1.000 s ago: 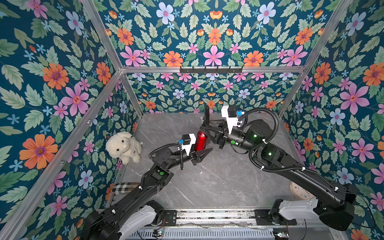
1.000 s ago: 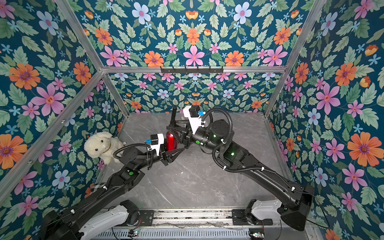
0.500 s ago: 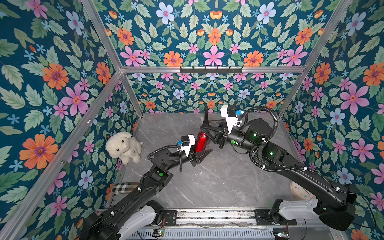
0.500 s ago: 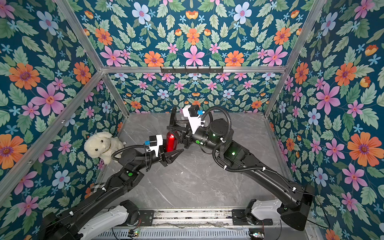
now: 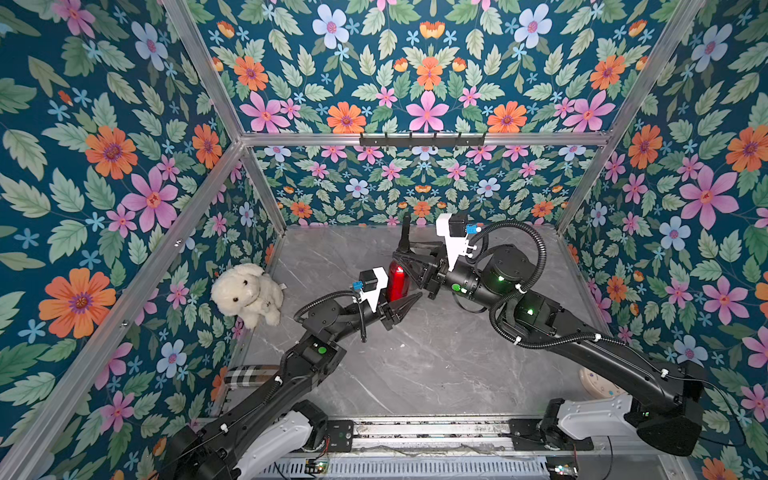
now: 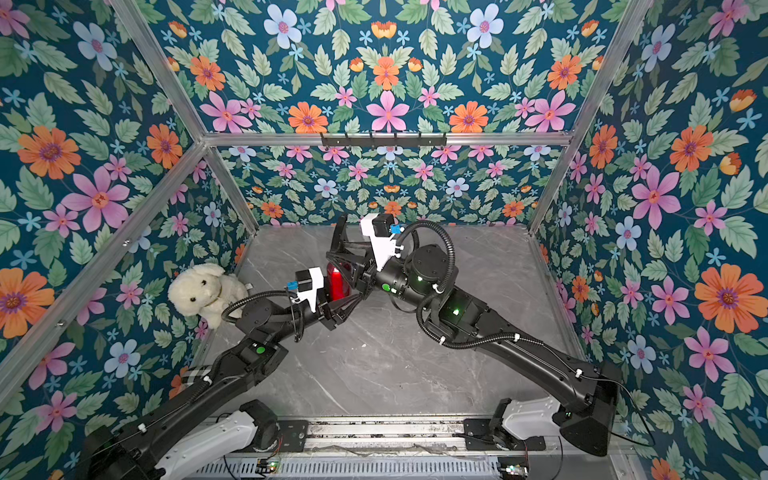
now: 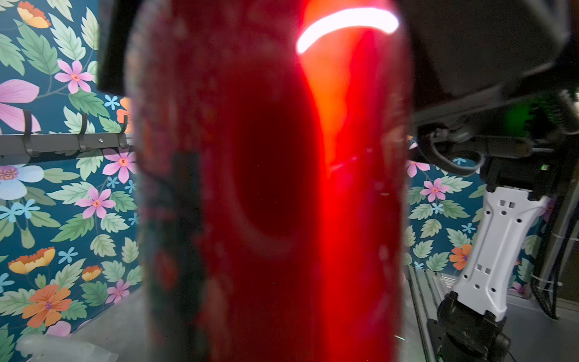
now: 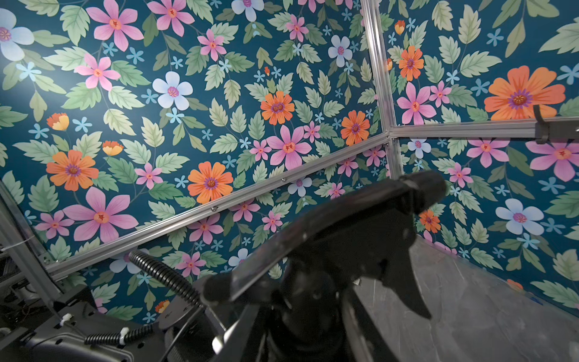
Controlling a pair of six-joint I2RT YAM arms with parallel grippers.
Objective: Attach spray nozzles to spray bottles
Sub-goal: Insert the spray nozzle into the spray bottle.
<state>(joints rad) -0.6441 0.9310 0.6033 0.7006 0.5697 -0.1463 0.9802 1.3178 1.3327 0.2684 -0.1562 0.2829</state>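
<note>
Progress stands at the red bottle (image 5: 397, 282), clamped in my left gripper (image 5: 412, 299), while my right gripper (image 5: 405, 259) pinches the black nozzle (image 8: 344, 238) onto its neck; tightening looks unfinished.

Plush toy (image 5: 245, 293) sits left of the bottle (image 5: 397, 284), against the side wall (image 5: 124, 249)

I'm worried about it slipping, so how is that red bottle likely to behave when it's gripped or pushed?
The red bottle looks glossy, with a bright glare streak in the left wrist view, so it is probably slippery in a grip. It seems to be translucent plastic, so it may flex somewhat. Tall and slim, it would likely tip if pushed high.
</note>
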